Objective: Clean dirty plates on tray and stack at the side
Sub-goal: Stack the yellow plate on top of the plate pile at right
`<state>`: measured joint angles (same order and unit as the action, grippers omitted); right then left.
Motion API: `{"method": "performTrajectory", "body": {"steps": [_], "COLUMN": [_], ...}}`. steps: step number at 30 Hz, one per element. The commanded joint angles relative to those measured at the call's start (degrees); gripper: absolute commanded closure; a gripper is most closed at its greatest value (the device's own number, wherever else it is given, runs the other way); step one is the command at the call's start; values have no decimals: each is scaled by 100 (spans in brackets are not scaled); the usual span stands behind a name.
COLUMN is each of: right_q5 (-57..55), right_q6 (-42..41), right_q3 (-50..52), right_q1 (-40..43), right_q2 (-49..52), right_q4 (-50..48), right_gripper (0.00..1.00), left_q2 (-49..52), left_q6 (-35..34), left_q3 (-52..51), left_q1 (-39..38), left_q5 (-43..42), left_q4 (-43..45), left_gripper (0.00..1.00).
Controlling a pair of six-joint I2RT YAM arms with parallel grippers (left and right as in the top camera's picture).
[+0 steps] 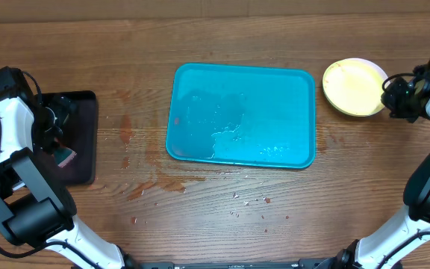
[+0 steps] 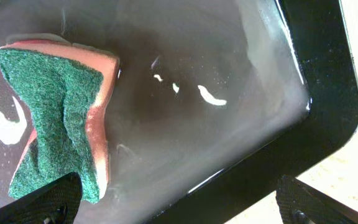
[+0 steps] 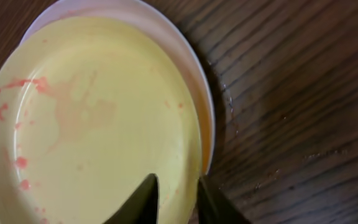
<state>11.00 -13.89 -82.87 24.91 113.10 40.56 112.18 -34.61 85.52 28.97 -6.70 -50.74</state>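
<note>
From above: right claw [image 1: 389, 93] at the outer edge of the yellow plate [image 1: 353, 86], which is stacked off-centre on a white plate [image 1: 380, 71]. Blue tray [image 1: 275, 97] well away from that claw, wet, no plates on it. Left claw [image 1: 57, 123] over a black tray [image 1: 84, 161]. No third plate to make out.

Left wrist: spread wide above a green-backed sponge [image 2: 55, 118], apparently not touching it.

Right wrist: parted a little, one finger [image 3: 140, 202] inside the rim, the other just outside, pinching nothing clearly. Could catch the rim on pulling back and drag or tip the skewed stack. Red smears [image 3: 23, 84] on the yellow plate; risks passing off a dirty plate as done.
</note>
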Motion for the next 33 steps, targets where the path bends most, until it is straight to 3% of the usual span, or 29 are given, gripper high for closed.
{"method": "performTrajectory", "body": {"steps": [1,5,10,16,18,19,20,25,33], "right_q5": [203,282,369,369,372,369,367,367,367], "right_q6": [-11,-96,-118,-92,20,42,42,35,35], "right_q3": [-50,-50,-48,72,337,387,483,498,498], "right_q1": [-2,-9,-170,-1049,-1744,-1906,-2409,-3493,-3727], "right_q2": [-337,-1064,-2181,-3217,-3770,-3886,-4207,-4559,-4516], "right_q4": [26,236,833,1978,2151,2179,2356,3060,3296], "right_gripper": [59,51,49,48,48,38,0,0,0], "left_q2": [4,4,4,4,4,4,4,4,4], "left_q6": [-57,-55,-55,-55,-55,-55,-55,-57,-57], "left_q3": [-26,-26,-26,-26,-26,-26,-26,-26,-26], "left_q1": [-11,-11,-11,-11,-11,-11,-11,-11,-11], "left_q5": [-42,-42,-42,-42,-42,-42,-42,-42,-42], "left_q4": [11,11,11,9,11,11,11,11,11], "left_gripper": [0,0,0,0,1,0,0,0,0]}}
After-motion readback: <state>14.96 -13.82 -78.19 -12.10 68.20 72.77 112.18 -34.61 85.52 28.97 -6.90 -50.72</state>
